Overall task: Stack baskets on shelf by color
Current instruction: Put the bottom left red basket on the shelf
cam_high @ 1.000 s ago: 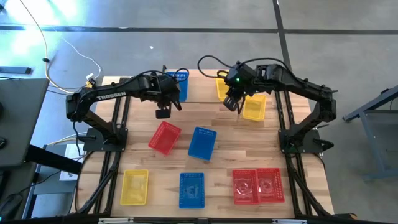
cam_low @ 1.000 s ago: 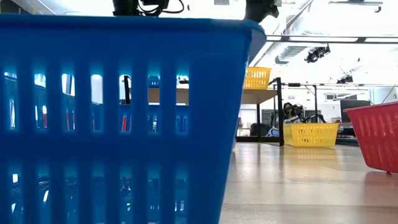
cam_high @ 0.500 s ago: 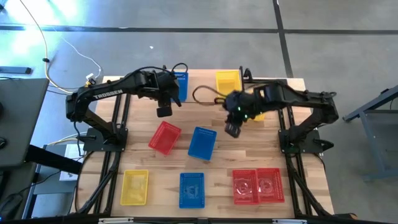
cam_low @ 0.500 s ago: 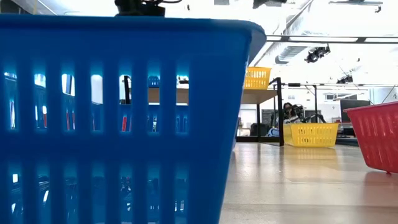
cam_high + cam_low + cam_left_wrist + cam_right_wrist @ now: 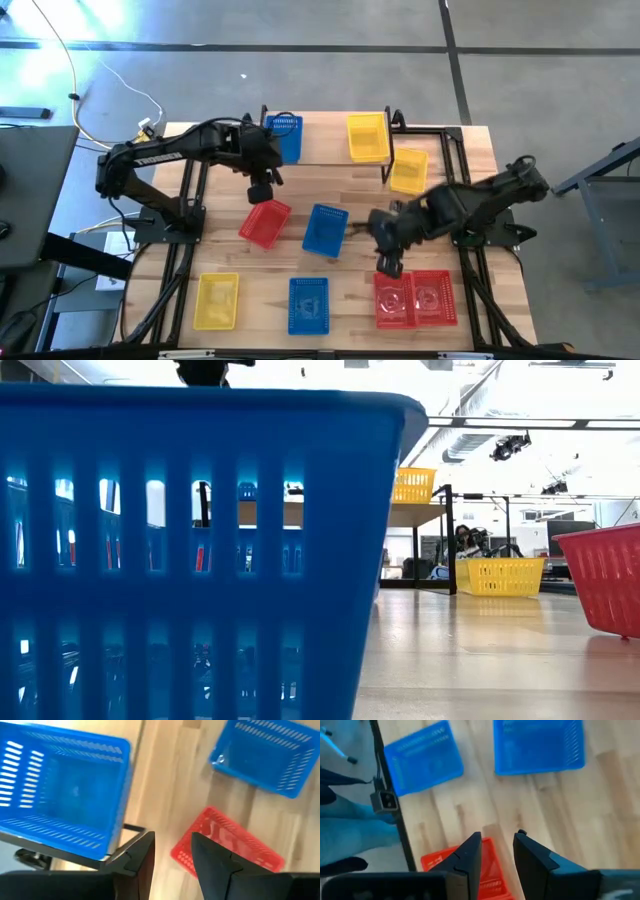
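The left pincer (image 5: pixel 265 188) is hovering above the surface (image 5: pixel 360 250) just in front of the shelf (image 5: pixel 330 150), over the far edge of a loose red basket (image 5: pixel 264 220). Its fingers (image 5: pixel 141 855) are standing narrowly apart with nothing between them.

The right pincer (image 5: pixel 388 266) is hanging over the near right part of the surface, at the far edge of a pair of red baskets (image 5: pixel 415 298) sitting side by side and touching. Its fingers (image 5: pixel 470 855) are also a small gap apart and gripping nothing.

On the shelf, along the far edge of the surface, a blue basket (image 5: pixel 284 138) is sitting at the left end and a yellow basket (image 5: pixel 367 136) toward the right end. A second yellow basket (image 5: pixel 408 170) is lying on the surface just off the shelf's right front corner. A tilted blue basket (image 5: pixel 325 229) is resting near the middle, beside the loose red one. Near the front edge, a third yellow basket (image 5: pixel 217 300) is sitting at the left and a third blue basket (image 5: pixel 309 304) in the middle; the latter is filling most of the low view.
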`<state>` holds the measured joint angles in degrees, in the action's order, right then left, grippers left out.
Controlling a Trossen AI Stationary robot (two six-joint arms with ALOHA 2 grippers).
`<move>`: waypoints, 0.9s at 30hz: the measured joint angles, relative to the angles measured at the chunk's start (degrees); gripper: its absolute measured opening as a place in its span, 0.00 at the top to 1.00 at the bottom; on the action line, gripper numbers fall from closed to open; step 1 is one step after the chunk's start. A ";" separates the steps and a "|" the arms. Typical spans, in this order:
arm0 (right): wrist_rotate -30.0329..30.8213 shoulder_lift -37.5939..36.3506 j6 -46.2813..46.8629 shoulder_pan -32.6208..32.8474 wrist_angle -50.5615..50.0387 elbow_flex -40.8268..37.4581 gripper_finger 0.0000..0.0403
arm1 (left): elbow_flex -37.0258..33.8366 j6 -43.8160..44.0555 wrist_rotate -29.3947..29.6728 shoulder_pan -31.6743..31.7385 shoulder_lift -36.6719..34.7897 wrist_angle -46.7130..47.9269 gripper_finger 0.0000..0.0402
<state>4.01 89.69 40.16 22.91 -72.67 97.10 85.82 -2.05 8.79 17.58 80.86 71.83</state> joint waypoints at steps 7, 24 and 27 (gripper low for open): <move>-0.43 0.00 7.16 7.66 3.98 -4.79 0.76 | 0.00 7.18 0.03 -5.33 -0.72 0.37 0.71; -1.49 -0.02 18.39 22.38 14.95 -15.00 0.64 | 0.00 18.25 -2.74 -17.84 -0.70 0.40 0.71; -1.72 -0.02 18.37 24.48 18.78 -18.45 0.63 | 0.00 19.33 -2.26 -19.82 -0.68 0.42 0.71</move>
<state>2.28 89.67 58.52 47.40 -53.89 78.65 85.82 17.28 6.53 -2.24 80.18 72.25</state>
